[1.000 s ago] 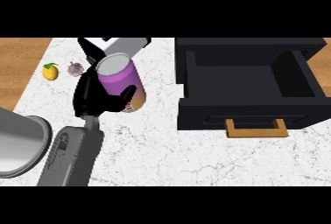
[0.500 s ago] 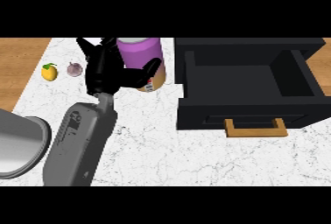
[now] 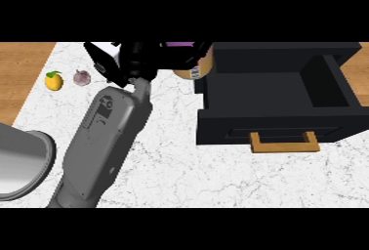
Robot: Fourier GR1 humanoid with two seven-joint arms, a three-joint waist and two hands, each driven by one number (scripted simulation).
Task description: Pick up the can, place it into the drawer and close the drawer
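Observation:
The can (image 3: 192, 72) shows a purple top and a tan label. It is high in the head view, partly cut off by the upper edge, just left of the drawer's far left corner. My left hand (image 3: 137, 61) is shut on the can, its black fingers curled round the can's left side and hiding most of it. The grey forearm (image 3: 108, 132) runs up from the lower left. The black drawer (image 3: 216, 122) stands open at the right, showing nothing inside, with a wooden handle (image 3: 284, 144) on its front. My right hand does not show.
A yellow fruit (image 3: 53, 80) and a small purplish bulb (image 3: 82, 77) lie on the marble counter (image 3: 187, 171) at the far left. A large grey rounded shape (image 3: 18, 161) fills the lower left edge. Wooden floor (image 3: 22, 63) lies beyond the counter's left edge.
My left hand has carried the can up the view and to the right, from the counter's left part to beside the drawer's far left corner. The drawer has stayed open.

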